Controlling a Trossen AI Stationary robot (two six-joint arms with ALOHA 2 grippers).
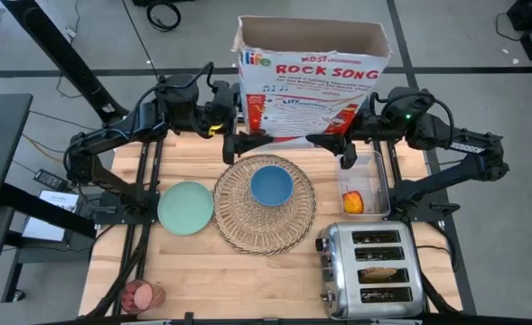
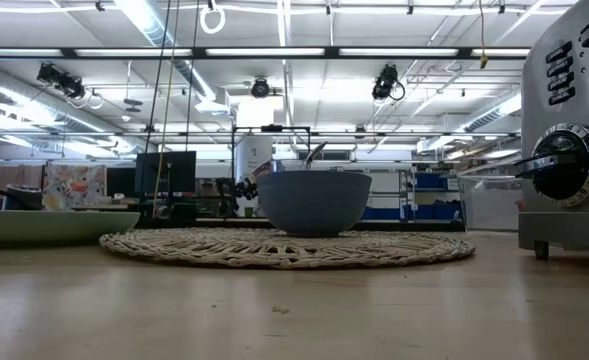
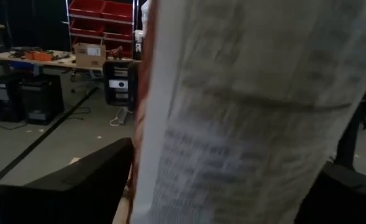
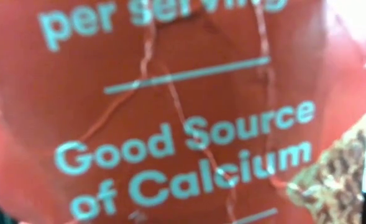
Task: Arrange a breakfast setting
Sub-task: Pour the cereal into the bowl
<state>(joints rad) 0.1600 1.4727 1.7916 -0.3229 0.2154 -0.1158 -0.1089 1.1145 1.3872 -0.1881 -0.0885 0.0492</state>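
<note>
Cereal box (image 1: 311, 86) reads "Life", "ROCK SONG", "Good Source of Calcium"; left gripper (image 1: 232, 143) released, right gripper (image 1: 331, 143) grip unclear.

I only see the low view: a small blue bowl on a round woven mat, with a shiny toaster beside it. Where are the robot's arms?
Observer: Both are at the table's far edge. The left gripper and right gripper are against a tall open red-and-white cereal box, one on each side.
Operator: Is anything in the toaster?
Observer: Yes, from above a brown toast slice shows in one slot of the silver four-slot toaster.
Operator: Any fruit?
Observer: A red-yellow apple lies in a clear rectangular container between the toaster and the right arm.
Operator: And a drink?
Observer: A glass of pink drink stands at the near left corner.
</note>
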